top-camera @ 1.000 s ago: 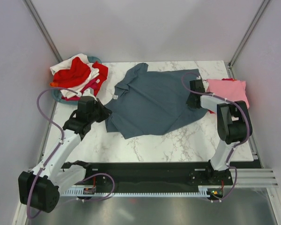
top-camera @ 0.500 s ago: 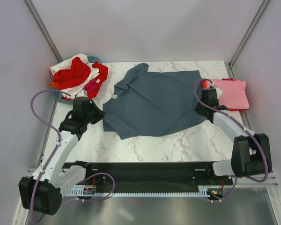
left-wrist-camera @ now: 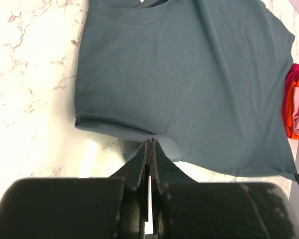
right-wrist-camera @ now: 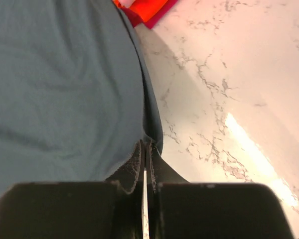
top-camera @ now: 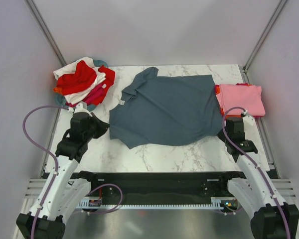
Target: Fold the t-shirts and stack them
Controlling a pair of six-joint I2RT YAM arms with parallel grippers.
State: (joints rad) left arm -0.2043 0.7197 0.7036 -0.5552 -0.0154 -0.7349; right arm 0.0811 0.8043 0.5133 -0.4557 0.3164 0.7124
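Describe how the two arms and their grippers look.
The left arm and right arm have white links joined by bulky black joints. A purple cable loops alongside each. The left gripper and right gripper are matte black, with two flat fingers tapering to points.

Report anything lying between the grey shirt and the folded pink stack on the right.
Nothing visible does. The grey shirt lies spread on the table, its right edge right up against the pink stack, with no other item between them. The pile of unfolded shirts sits at the far left, out of the way.
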